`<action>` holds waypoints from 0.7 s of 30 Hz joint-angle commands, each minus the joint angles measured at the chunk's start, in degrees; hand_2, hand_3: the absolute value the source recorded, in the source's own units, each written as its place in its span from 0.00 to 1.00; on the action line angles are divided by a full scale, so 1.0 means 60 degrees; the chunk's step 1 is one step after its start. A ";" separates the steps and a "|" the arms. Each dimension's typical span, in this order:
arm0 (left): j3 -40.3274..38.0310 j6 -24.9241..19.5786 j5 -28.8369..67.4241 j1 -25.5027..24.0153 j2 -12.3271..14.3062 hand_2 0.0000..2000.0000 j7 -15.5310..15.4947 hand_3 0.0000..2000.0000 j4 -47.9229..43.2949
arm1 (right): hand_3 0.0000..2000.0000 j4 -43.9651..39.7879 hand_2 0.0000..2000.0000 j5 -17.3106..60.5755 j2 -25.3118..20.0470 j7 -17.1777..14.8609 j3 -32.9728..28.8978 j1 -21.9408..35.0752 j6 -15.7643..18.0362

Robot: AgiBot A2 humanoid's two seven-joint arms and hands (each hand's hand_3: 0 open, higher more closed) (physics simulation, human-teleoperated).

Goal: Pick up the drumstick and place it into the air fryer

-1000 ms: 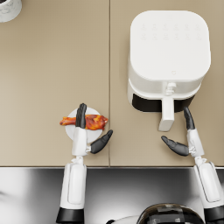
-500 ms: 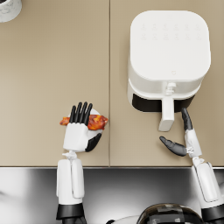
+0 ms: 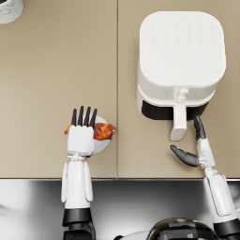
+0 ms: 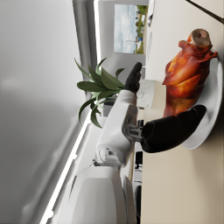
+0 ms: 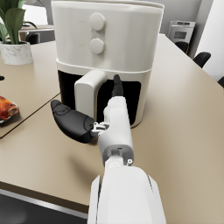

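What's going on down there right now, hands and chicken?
Left hand open over drumstick on plate, no grip. Right hand open beside air fryer handle. Path between looks clear.

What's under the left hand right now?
The drumstick lies on a small white plate, both partly covered by the left hand. Whether the fingers touch the meat is hidden.

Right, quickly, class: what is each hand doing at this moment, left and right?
Left hand: open, fingers straight over the drumstick on its plate, not gripping it.
Right hand: open, holding nothing, beside the air fryer handle.
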 commanded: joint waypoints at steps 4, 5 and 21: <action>0.0347 0.0018 0.0214 0.0860 0.0132 0.00 -0.0309 0.00 0.1853 | 0.00 -0.0180 0.00 -0.0001 -0.0182 0.0000 -0.0067 0.0259 0.0000; 0.0452 -0.0002 0.0227 0.0889 0.0112 0.00 -0.0427 0.00 0.1990 | 0.00 -0.0180 0.00 0.0000 -0.0199 0.0000 -0.0085 0.0255 0.0000; 0.3341 0.2442 0.0259 0.1765 -0.0769 1.00 -0.1446 1.00 0.4178 | 0.00 -0.0189 0.00 -0.0002 -0.0542 0.0000 -0.0285 0.0422 0.0000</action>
